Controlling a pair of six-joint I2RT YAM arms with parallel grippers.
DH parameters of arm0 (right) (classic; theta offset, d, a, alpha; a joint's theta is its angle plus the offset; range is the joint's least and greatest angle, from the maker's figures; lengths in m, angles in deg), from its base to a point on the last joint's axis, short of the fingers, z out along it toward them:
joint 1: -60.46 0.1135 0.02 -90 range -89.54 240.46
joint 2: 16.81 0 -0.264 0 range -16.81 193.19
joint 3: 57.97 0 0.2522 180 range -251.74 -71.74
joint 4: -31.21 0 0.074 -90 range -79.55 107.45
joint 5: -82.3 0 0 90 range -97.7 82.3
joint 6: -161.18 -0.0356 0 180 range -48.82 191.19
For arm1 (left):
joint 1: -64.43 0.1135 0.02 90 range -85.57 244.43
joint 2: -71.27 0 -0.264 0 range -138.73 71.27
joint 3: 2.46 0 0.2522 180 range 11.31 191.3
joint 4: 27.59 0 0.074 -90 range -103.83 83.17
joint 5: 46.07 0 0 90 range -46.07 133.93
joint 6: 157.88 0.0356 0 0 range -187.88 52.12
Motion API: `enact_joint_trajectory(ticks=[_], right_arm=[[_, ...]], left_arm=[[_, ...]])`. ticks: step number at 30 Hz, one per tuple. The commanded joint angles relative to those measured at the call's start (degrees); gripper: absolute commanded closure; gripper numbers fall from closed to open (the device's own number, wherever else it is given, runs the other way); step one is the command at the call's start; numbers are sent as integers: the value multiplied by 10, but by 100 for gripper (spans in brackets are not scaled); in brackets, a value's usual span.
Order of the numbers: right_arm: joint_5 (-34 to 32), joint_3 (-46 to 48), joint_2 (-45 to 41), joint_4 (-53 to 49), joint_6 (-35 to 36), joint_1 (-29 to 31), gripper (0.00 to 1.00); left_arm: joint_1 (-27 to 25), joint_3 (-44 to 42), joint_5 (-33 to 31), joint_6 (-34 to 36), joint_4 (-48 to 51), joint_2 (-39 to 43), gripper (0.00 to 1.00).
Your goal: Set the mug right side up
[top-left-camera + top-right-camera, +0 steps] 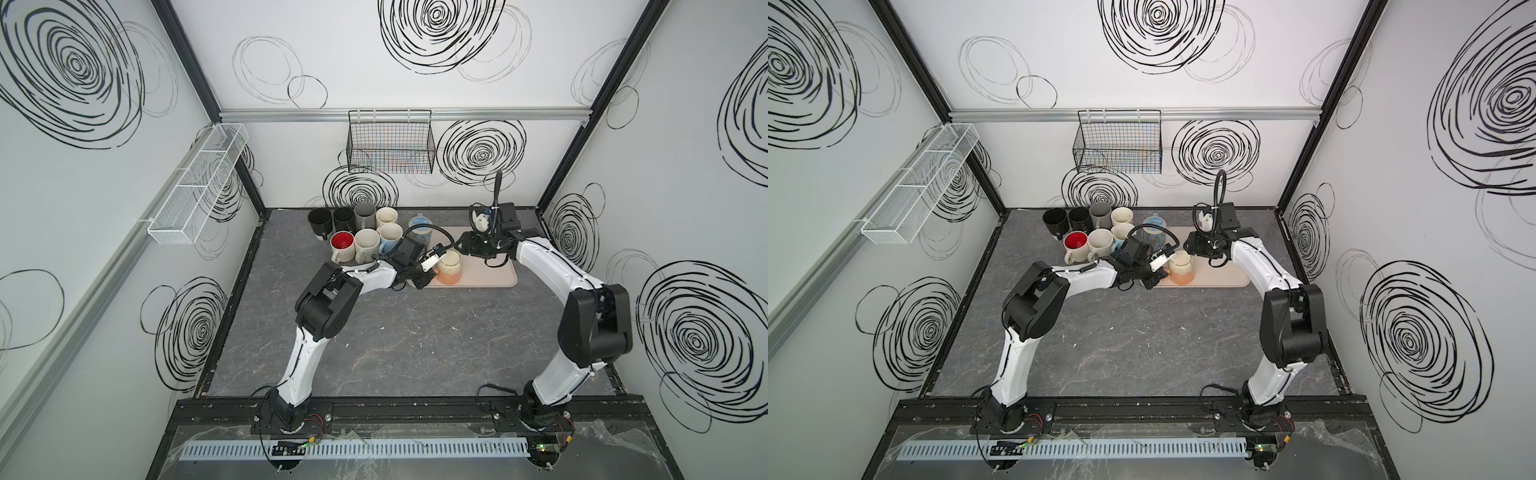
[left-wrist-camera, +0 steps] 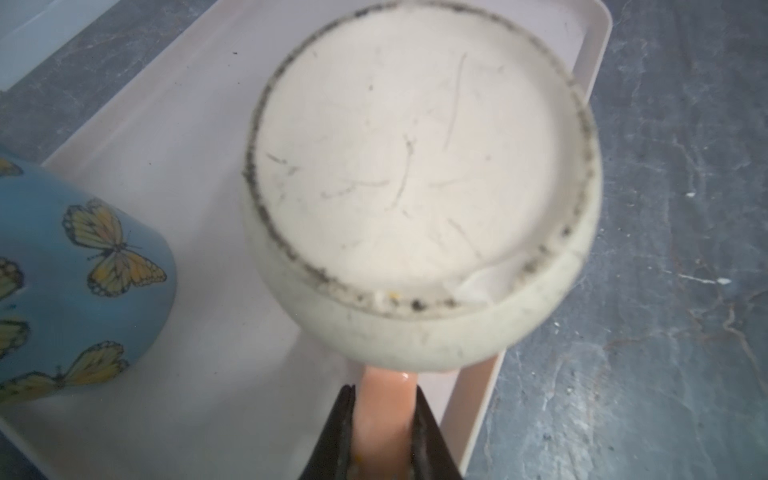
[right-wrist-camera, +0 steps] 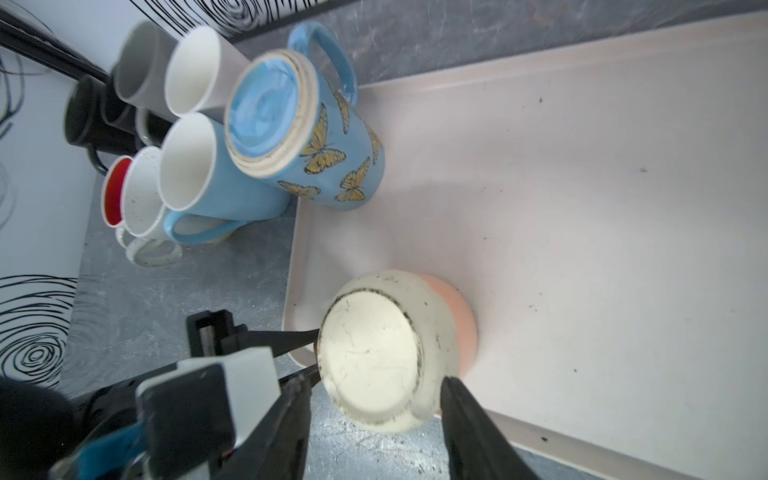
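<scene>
Left wrist view has my left pincer (image 2: 383, 388) clenched on the peach handle (image 2: 384, 419) of the mug (image 2: 407, 166), which stands upside down, scuffed cream base up, on the tray (image 2: 187, 124) near its front left corner. My right pincer (image 3: 378, 377) is released, its jaws part open above and clear of the mug. A butterfly mug (image 3: 307, 124), also base up, stands at the tray's back left corner; more mugs (image 1: 367, 243) cluster upright on the surface beside the tray's left edge.
</scene>
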Motion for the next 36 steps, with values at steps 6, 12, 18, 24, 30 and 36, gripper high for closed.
enact_joint_trajectory(ticks=[6, 12, 18, 24, 30, 36], right_arm=[[41, 193, -182, 202, -150, -26, 46], [64, 282, -276, 293, -209, -25, 47], [98, 339, -321, 419, -266, 2, 47], [107, 343, -301, 498, -284, 68, 47], [133, 344, -254, 611, -327, 110, 47], [155, 303, -206, 629, -338, 138, 46]], left_arm=[[13, -91, 72, -216, -247, 115, 100], [26, -164, 81, -367, -417, 178, 100], [49, -215, 79, -512, -553, 227, 100], [76, -248, 77, -660, -641, 251, 100], [84, -282, 67, -749, -691, 280, 100], [84, -296, 71, -793, -719, 304, 100]])
